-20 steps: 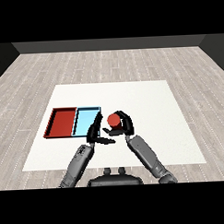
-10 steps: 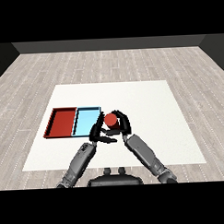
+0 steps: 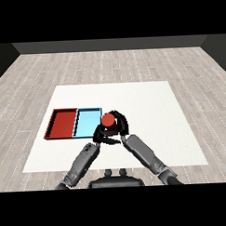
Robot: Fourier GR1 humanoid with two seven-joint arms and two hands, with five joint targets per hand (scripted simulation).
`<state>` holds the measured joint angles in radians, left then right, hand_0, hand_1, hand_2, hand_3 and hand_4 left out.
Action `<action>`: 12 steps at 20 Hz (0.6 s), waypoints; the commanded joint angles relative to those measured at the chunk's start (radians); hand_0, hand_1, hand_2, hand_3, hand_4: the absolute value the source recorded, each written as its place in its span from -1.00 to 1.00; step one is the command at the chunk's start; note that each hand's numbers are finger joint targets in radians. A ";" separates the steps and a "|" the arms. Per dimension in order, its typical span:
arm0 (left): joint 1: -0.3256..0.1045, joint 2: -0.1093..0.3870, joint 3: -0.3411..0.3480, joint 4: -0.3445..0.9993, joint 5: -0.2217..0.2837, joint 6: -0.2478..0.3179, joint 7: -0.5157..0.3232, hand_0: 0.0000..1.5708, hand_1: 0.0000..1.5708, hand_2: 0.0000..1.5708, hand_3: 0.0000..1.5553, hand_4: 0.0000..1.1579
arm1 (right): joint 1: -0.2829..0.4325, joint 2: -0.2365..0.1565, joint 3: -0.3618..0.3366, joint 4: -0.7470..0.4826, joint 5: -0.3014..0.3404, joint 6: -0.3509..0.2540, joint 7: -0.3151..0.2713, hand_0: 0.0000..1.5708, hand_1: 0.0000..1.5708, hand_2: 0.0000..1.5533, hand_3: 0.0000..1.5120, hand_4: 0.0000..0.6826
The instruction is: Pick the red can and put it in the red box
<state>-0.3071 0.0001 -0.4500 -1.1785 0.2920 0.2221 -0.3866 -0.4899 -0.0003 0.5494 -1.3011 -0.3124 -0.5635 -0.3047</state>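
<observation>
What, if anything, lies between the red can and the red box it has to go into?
The light blue tray lies between them. The red can, held in the right robot hand, sits at that tray's right edge, and the red box lies directly beyond it to the left. The left robot hand is close beside the can.

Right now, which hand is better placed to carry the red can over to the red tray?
The right hand: it already curls round the red can. The left hand sits beside it, holding nothing visible. The red tray lies to the left.

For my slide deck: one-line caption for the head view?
Right hand holds the red can beside the light blue tray, left hand close.
</observation>
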 commanded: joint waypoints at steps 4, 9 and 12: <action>-0.020 0.000 -0.050 -0.036 0.036 0.056 0.009 -1.00 -1.00 -1.00 -1.00 -1.00 | 0.028 0.000 0.061 -0.094 0.036 -0.045 0.071 0.89 0.89 0.87 0.82 0.81; -0.092 0.000 -0.004 0.104 0.041 0.019 -0.040 -1.00 -1.00 -1.00 -1.00 -0.63 | -0.030 0.000 0.063 -0.028 -0.034 -0.039 0.036 0.89 0.89 0.88 0.81 0.89; -0.049 0.000 -0.027 -0.023 -0.034 0.219 0.081 -1.00 -1.00 -1.00 -1.00 0.04 | -0.051 0.000 0.092 0.049 -0.075 -0.049 -0.036 0.86 0.86 0.86 0.81 0.83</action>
<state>-0.3389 0.0055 -0.4842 -1.1968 0.2847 0.3274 -0.3529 -0.5155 -0.0026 0.6275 -1.2815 -0.3554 -0.6043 -0.3236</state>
